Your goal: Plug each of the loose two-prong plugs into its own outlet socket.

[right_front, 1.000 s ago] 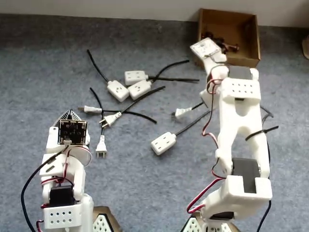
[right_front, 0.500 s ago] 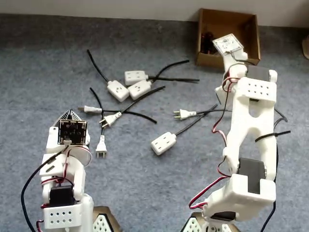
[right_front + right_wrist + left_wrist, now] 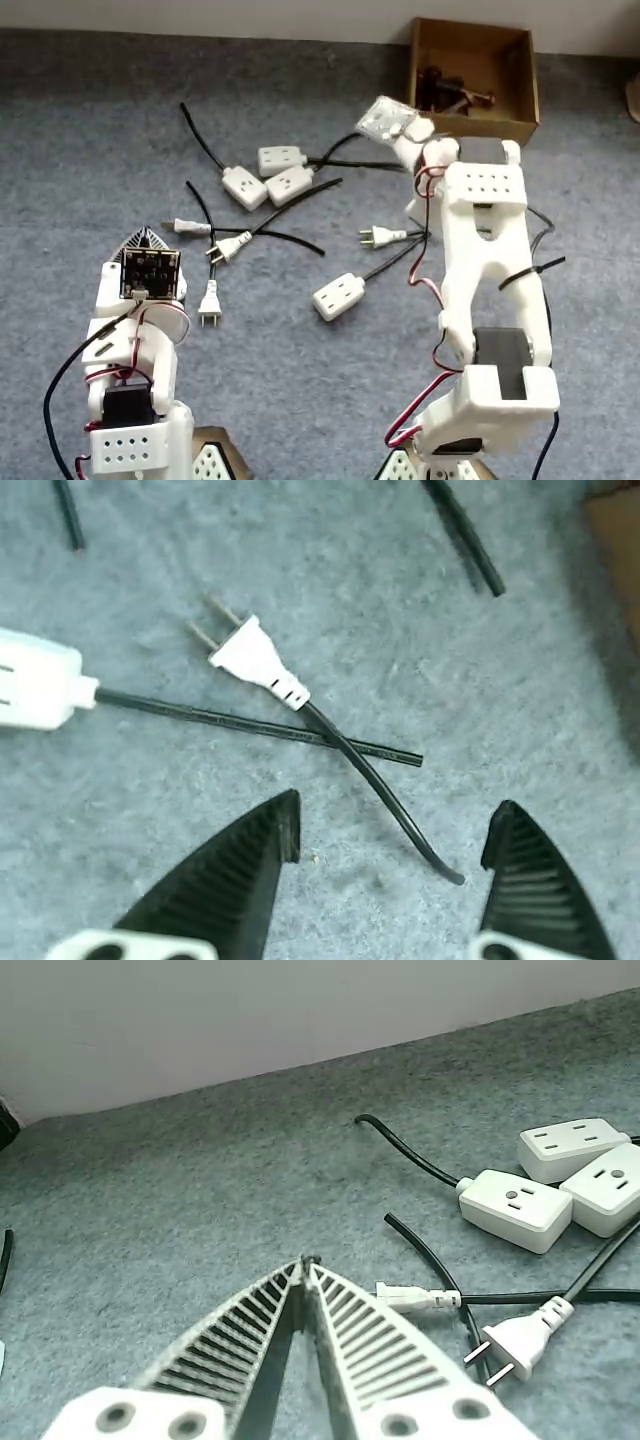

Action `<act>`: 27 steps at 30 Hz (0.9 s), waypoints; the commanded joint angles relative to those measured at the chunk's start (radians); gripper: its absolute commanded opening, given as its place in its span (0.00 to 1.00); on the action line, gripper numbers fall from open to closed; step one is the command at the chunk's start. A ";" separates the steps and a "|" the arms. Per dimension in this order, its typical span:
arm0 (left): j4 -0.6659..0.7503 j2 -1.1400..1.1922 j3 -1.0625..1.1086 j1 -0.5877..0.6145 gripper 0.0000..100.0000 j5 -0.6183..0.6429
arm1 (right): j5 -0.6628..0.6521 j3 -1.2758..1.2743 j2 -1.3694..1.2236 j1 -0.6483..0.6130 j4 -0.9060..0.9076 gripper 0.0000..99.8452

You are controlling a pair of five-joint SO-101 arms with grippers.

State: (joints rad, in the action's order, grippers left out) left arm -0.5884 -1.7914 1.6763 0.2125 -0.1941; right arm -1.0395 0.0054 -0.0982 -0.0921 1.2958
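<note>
Several white two-prong plugs with black cords lie on the grey carpet: one [image 3: 380, 236] at the middle, others [image 3: 228, 247] [image 3: 209, 303] farther left. White outlet sockets lie nearby, one [image 3: 339, 296] alone and a cluster of three [image 3: 281, 159] at the back. My right gripper [image 3: 390, 830] hangs open above the cord of the middle plug [image 3: 255, 660], holding nothing. A socket [image 3: 35, 680] lies beside that plug. My left gripper [image 3: 305, 1262] is shut and empty, low over the carpet, short of a thin plug [image 3: 415, 1297] and a larger plug [image 3: 515, 1340].
A brown cardboard box [image 3: 520, 110] with dark items inside stands at the back right, just behind the right arm [image 3: 485, 240]. Loose black cords cross the carpet between plugs and sockets. The left arm [image 3: 140, 330] sits at the front left.
The right arm swung right toward the box, then back left and now hangs over the middle plug's cord. The left arm has not moved.
</note>
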 commanded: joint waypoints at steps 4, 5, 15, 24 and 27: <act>-0.005 -0.002 0.021 -0.018 0.01 -0.009 | -0.127 -0.031 0.056 -0.013 -0.027 0.28; -0.005 -0.002 0.021 -0.018 0.01 -0.009 | -0.127 -0.035 0.056 -0.013 -0.036 0.28; -0.005 -0.002 0.021 -0.024 0.01 -0.011 | -0.121 -0.105 0.058 -0.028 -0.147 0.28; -0.011 -0.002 0.021 -0.033 0.01 -0.011 | -0.129 -0.130 0.054 -0.048 -0.237 0.28; -0.023 -0.004 0.021 -0.033 0.01 -0.012 | -0.132 -0.130 0.054 -0.048 -0.248 0.28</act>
State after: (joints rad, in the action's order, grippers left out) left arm -0.6038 -1.7914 1.6763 0.2018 -0.1956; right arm -1.1561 -0.1297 -0.0982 -0.1289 1.0794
